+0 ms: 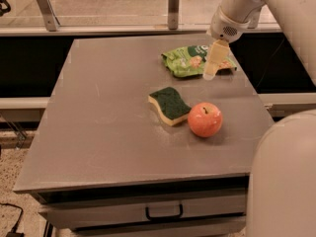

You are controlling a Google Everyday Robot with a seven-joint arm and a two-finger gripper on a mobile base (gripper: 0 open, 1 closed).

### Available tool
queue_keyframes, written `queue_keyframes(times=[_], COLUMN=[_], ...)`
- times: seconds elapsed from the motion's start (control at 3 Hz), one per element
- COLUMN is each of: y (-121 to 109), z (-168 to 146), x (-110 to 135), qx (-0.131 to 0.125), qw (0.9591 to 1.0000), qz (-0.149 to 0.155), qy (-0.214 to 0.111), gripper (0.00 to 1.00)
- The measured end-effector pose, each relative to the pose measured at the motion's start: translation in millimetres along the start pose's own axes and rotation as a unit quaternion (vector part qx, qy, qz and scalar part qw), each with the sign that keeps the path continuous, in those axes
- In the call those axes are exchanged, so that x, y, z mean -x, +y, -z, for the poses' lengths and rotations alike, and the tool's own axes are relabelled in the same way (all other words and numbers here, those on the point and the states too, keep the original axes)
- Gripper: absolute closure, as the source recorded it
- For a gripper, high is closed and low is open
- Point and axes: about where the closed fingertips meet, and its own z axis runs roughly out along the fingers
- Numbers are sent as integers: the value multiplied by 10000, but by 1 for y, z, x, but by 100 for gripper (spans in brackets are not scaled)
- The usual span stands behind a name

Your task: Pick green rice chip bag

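**At the table's (98,107) far right: gripper (211,74) over bag (186,61)**

Near the far right edge, a flat, crinkled green bag. Over its right end, the gripper, pointed down, tip close to or touching the pouch; cannot tell which. Spread or closed: cannot tell. Toward the middle, a green-topped sponge (169,104), just beside a red apple (205,119) on its right, both apart from the bag.

No text can be read. The green rice chip bag (185,63) carries a dark round logo with white lettering, illegible. The gripper (210,73) hangs over the bag's right part and shows no readable marking.
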Motion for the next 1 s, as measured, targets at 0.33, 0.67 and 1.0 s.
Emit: queue_keyframes(times=[0.33,0.67,1.0], y=[-17,-26,-30], z=[-16,-26,-44], x=[4,3,0], qx=[25,39,176], qw=[10000,10000,9997], qz=[-11,-35,-13], qy=[25,84,189], gripper=[0,0,0])
